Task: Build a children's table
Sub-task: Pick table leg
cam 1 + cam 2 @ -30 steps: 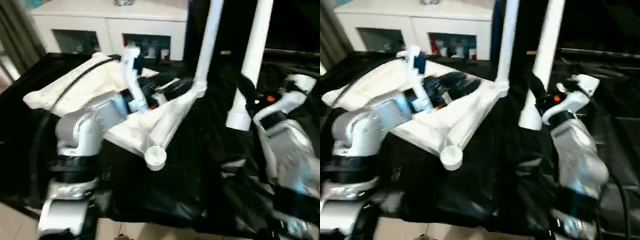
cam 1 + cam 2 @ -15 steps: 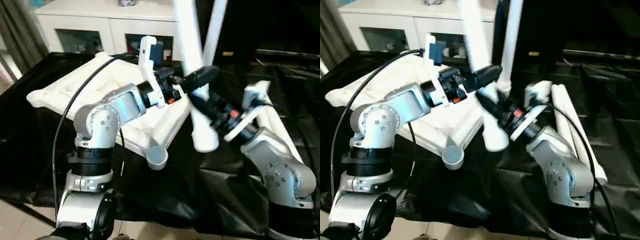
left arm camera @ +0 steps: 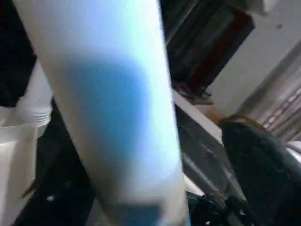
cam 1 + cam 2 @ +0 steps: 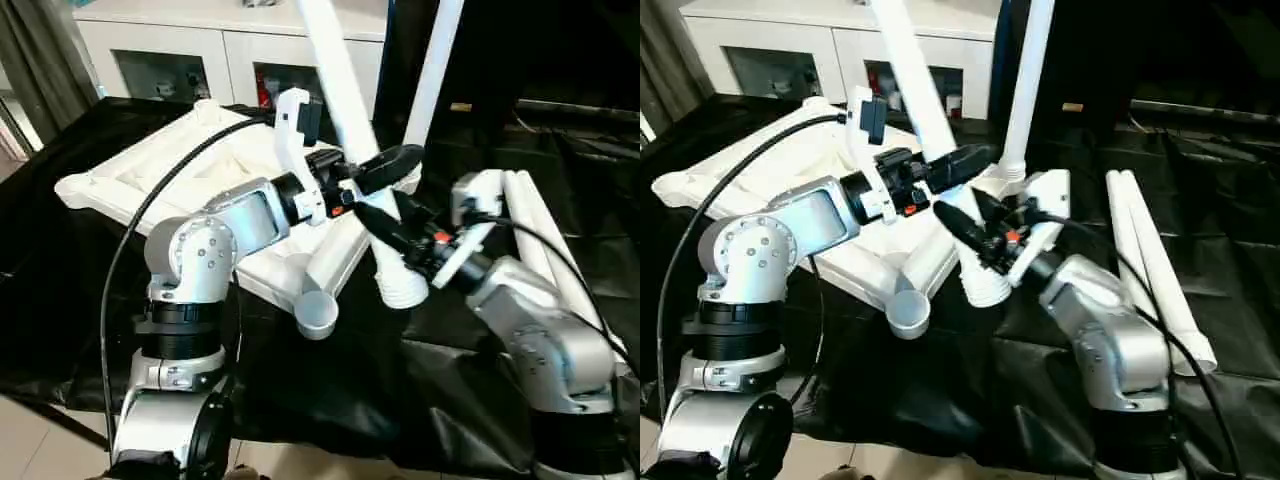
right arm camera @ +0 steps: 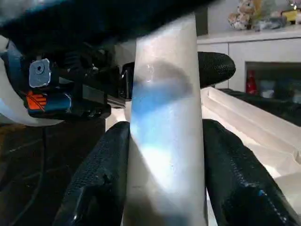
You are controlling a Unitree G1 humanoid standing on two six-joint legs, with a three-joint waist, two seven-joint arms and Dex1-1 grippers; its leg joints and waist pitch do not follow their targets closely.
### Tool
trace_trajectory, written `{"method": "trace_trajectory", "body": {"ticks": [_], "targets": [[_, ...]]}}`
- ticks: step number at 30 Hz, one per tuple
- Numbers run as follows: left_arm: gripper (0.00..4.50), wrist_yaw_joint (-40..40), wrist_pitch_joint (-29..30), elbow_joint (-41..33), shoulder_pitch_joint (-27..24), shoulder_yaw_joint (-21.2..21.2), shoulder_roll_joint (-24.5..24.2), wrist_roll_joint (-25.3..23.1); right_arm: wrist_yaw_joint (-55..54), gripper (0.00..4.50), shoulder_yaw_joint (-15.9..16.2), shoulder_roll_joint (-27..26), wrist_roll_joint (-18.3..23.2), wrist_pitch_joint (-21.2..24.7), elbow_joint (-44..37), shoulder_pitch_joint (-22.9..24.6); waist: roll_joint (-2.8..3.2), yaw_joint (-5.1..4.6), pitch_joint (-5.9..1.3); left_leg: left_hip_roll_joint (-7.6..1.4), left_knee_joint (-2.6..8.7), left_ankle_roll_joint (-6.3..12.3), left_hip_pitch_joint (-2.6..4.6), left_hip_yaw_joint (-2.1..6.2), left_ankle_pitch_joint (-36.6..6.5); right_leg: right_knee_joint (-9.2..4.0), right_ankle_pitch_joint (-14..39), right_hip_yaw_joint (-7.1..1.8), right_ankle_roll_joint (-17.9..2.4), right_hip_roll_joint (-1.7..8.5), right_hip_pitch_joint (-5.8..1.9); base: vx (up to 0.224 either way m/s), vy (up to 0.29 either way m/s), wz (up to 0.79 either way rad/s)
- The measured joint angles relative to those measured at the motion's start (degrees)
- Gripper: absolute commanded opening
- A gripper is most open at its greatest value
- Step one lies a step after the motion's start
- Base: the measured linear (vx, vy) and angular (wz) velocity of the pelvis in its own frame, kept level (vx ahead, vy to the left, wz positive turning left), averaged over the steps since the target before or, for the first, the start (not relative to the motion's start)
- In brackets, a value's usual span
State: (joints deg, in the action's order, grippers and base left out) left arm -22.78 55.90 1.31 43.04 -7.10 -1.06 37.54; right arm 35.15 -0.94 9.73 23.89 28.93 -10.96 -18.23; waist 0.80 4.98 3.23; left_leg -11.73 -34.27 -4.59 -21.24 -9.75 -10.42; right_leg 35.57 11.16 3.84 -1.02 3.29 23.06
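Observation:
The children's table top (image 4: 150, 175) lies upside down on the black cloth, with one white leg (image 4: 432, 90) standing in its far right corner socket. My right gripper (image 4: 378, 222) is shut on a second leg (image 4: 335, 70); both fingers (image 5: 101, 169) press its sides. This leg is tilted, with its top leaning left and its ribbed end (image 4: 400, 288) hanging just above the cloth beside the top's right edge. My left gripper (image 4: 385, 168) is open, one finger (image 3: 256, 165) on each side of the same leg, above the right gripper.
The near corner socket (image 4: 318, 315) of the top stands empty. Two more legs (image 4: 540, 240) lie side by side on the cloth at the right. A white glass-door cabinet (image 4: 180, 60) stands behind the table. The cloth's front edge drops to the floor.
The right gripper has swung the held leg from upright at the right to a tilt beside the top's right edge. That leg has come between the left gripper's fingers. The camera has shifted too.

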Motion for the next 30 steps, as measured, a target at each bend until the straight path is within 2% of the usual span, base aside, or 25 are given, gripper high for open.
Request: {"method": "trace_trajectory", "body": {"ticks": [2,6,9,17,19,26,28,30], "targets": [[3.82,0.94,-0.01,0.00,0.00,0.17,0.02,-0.35,-0.44,1.85,0.48,-0.01,-0.71,-0.44,0.12,0.00,0.00,0.00,0.00,0.00,0.00,0.01,-0.01,0.00,0.00,-0.02,-0.01,0.00,-0.01,0.00,0.00,0.000,0.000,0.00],[3.70,5.46,-0.33,1.40,0.21,-0.15,0.96,-2.43,-2.38,1.85,2.98,0.28,-4.85,-2.83,1.42,-0.01,0.02,-0.02,-0.01,0.00,0.00,0.00,-0.02,0.01,0.00,-0.12,-0.08,0.00,0.07,0.00,-0.02,0.000,0.000,0.00],[3.42,7.84,-1.35,2.55,0.31,-0.52,1.91,-3.62,-3.74,1.84,3.76,-0.01,-6.23,-3.55,2.58,-0.01,0.02,-0.06,0.00,0.00,0.00,0.01,-0.09,0.01,0.01,-0.31,-0.23,0.00,0.10,-0.01,-0.01,0.000,0.000,0.00],[2.85,10.09,-2.69,3.03,0.39,-1.93,2.59,-3.64,-5.03,1.84,3.85,-0.41,-7.27,-4.62,3.40,-0.90,0.02,-0.08,0.00,0.00,-0.01,0.07,-0.16,0.01,-0.02,-0.45,-0.38,0.00,0.04,-0.01,-0.01,0.000,0.000,0.00],[2.58,10.28,-2.86,3.03,0.40,-2.11,2.74,-3.55,-5.18,1.84,3.88,-0.43,-7.64,-4.79,3.46,-1.65,0.01,-0.05,-0.01,0.00,-0.01,0.07,-0.15,0.00,-0.02,-0.45,-0.38,0.00,0.04,-0.01,-0.01,0.000,0.000,0.00],[2.11,8.25,-2.65,2.74,0.27,-2.35,2.56,-1.67,-5.03,1.84,4.63,-0.49,-7.91,-5.91,3.67,-1.74,0.01,-0.03,-0.01,0.00,-0.01,0.07,-0.16,0.00,-0.02,-0.46,-0.39,-0.01,0.05,-0.01,-0.01,0.000,0.000,0.00],[2.02,6.63,-2.45,1.80,-0.19,-2.20,1.84,-1.16,-4.54,2.40,4.64,-0.61,-7.26,-5.86,3.64,-1.73,0.01,-0.10,-0.01,0.00,-0.01,0.07,-0.16,0.00,-0.02,-0.46,-0.39,-0.01,0.04,-0.01,-0.01,0.000,0.000,0.00],[1.95,4.48,-2.30,0.94,-0.61,-1.45,0.79,-1.08,-3.53,2.56,4.25,-0.62,-5.34,-4.58,3.48,-1.73,0.01,-0.07,-0.01,0.00,-0.01,0.07,-0.15,0.00,-0.02,-0.45,-0.39,-0.01,0.04,-0.01,-0.01,0.000,0.000,0.00]]}}
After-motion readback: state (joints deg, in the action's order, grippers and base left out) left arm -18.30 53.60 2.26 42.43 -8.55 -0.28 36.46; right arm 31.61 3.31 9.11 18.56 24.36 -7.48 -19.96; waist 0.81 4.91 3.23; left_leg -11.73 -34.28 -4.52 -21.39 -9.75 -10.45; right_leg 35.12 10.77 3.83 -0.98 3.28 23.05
